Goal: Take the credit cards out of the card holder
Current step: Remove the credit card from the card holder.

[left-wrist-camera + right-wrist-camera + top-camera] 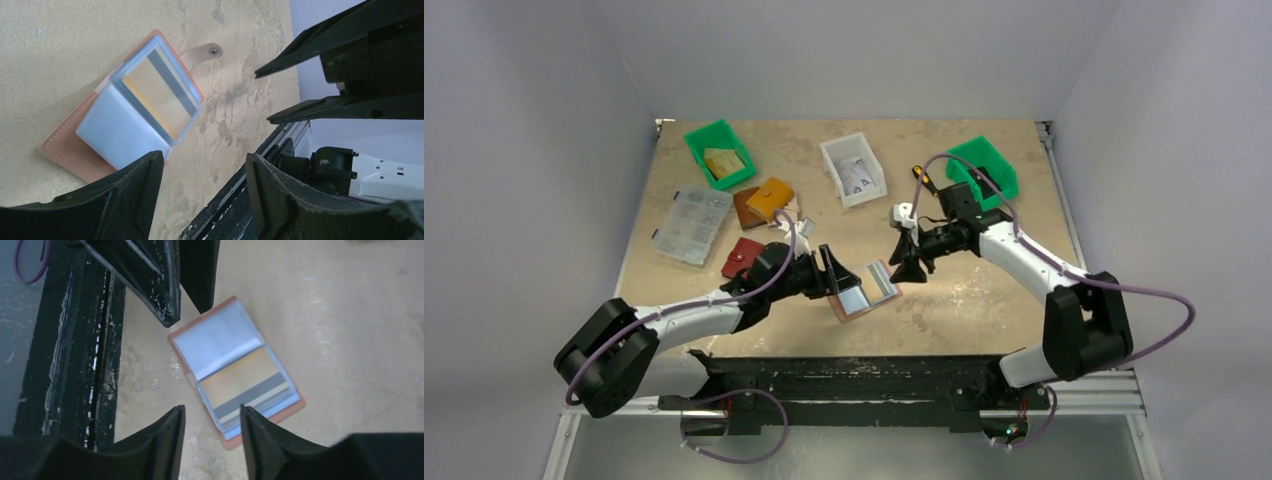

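1. status: the card holder [865,291] lies open and flat on the table [984,300], near the front edge and between my two arms. the left gripper [204,165] and right gripper [211,412] both hover close over it, jaws apart, holding nothing.
2. a tan-gold card [239,376] with a grey stripe sits inside a clear sleeve [120,132]. i see no card out yet.
3. risk: nothing pins the card holder, so pulling a card would likely drag or lift the whole thing.
4. risk: the sleeves look slick and stacked. fingers may pinch sleeve and card together, or several leaves at once.
5. risk: the grippers sit close together, and converging on one spot may make them clash.
6. risk: the front rail [75,365] is near, and a shove could slide the card holder off the table.
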